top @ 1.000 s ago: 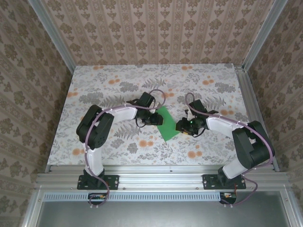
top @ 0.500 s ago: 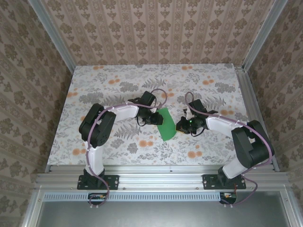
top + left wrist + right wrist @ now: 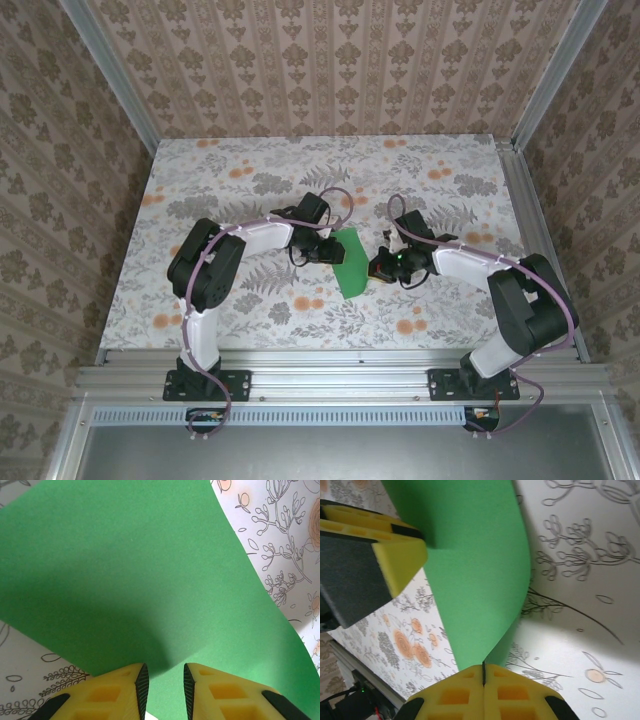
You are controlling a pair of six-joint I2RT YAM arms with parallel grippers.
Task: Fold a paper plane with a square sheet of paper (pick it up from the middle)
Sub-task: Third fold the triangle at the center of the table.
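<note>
Item: square sheet of paper (image 3: pixel 350 264), bright green, near the middle of the tabletop (image 3: pixel 240 170), a little toward its near edge, between the two grippers; from above it reads as a narrow strip, so judged bowed off the surface, not flat. Right gripper (image 3: pixel 483 672): clenched on one margin of the sheet, the paper running edge-on into the closed fingers. Left gripper (image 3: pixel 163 682): released, fingers narrowly parted, tips at the opposite margin. Step, as judged: first fold, one half to go over the other. Next move calls for: the right-held margin laid squarely onto the far one, then pressure along the bend. Top view gives placement on the tabletop; right wrist view gives the curl of the sheet and one yellow finger (image 3: pixel 402 555) of the left arm touching it; left wrist view gives the gap between that arm's fingers
</note>
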